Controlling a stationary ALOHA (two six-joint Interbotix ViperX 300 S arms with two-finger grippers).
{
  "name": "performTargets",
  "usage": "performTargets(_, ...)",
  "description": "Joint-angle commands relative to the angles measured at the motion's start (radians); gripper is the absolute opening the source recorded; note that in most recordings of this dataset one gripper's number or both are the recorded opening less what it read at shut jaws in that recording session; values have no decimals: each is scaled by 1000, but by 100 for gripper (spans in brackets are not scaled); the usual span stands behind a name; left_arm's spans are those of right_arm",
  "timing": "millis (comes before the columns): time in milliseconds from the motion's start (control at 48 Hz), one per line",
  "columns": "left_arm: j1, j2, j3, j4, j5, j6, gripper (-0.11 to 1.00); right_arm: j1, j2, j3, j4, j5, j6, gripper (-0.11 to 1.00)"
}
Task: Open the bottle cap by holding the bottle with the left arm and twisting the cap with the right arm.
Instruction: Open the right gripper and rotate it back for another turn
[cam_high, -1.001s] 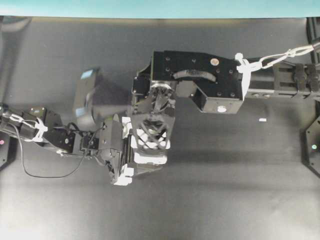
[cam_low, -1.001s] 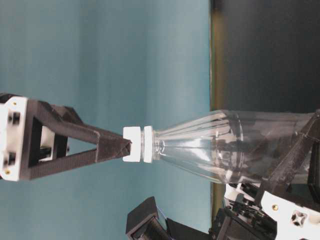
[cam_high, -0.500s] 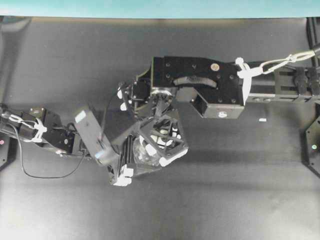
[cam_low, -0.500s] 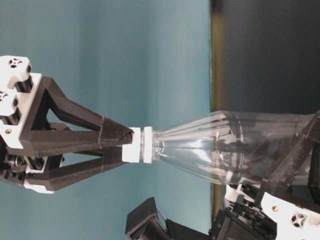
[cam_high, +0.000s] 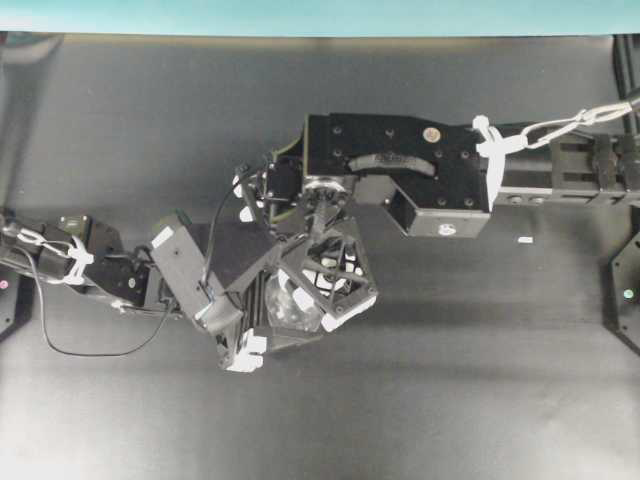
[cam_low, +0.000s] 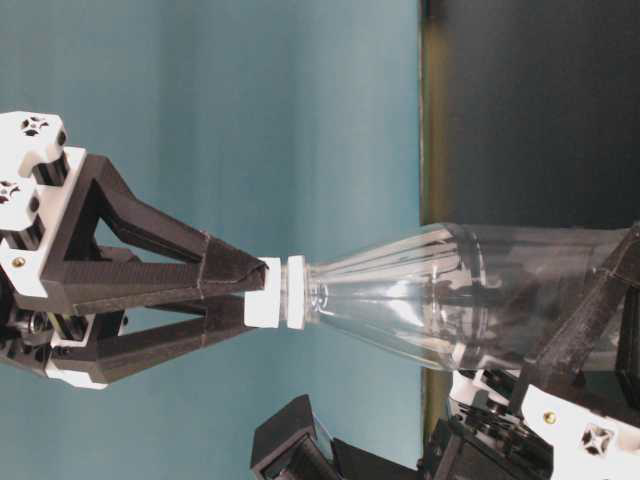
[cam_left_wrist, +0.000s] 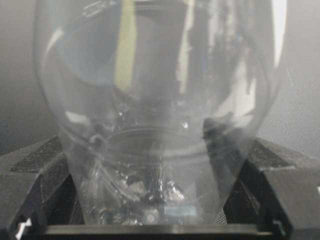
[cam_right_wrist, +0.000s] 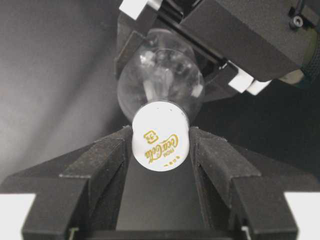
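The clear plastic bottle (cam_low: 440, 295) stands upright near the middle of the black table (cam_high: 450, 380), its ribbed shoulder tapering to a narrow neck topped by the white screw cap (cam_right_wrist: 161, 136). The table-level view lies rotated, so the bottle points leftward there.

The left gripper (cam_left_wrist: 160, 165) clamps the bottle's lower body, a matte black finger (cam_left_wrist: 35, 175) pressed against each side of the transparent wall. The right gripper (cam_right_wrist: 161, 145) comes down from above, and its triangular black fingers (cam_right_wrist: 97, 165) are closed on the cap from both sides; gold lettering shows on the cap's top.

From overhead, the right arm's (cam_high: 560, 165) flat, screw-dotted wrist housing (cam_high: 395, 160) and open-lattice fingers cover most of the bottle, leaving only a glint of plastic. The left arm (cam_high: 90, 265) reaches in from the left edge, a thin black cable (cam_high: 80, 350) looping loosely below it. The two wrists crowd close together over the bottle. A small white scrap (cam_high: 525, 240) lies well apart to the right. The smooth dark tabletop spreads wide on all sides, ending at a teal wall (cam_high: 320, 15) along the far edge.
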Motion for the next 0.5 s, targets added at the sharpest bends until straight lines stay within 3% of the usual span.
performTargets(0, -12, 0, 2, 5, 5, -3, 81, 8, -20, 5, -2, -9, -15, 38)
performTargets(146, -12, 0, 2, 3, 6, -3, 81, 8, -37, 37, -2, -26, -18, 40)
performTargets(250, -12, 0, 0, 3, 6, -3, 81, 12, -60, 74, -3, -60, -17, 66)
performTargets(334, -12, 0, 2, 3, 6, -3, 81, 17, -78, 94, -6, -78, -17, 78)
performTargets(480, -12, 0, 2, 3, 5, -3, 81, 23, -121, 114, -14, -83, -6, 78)
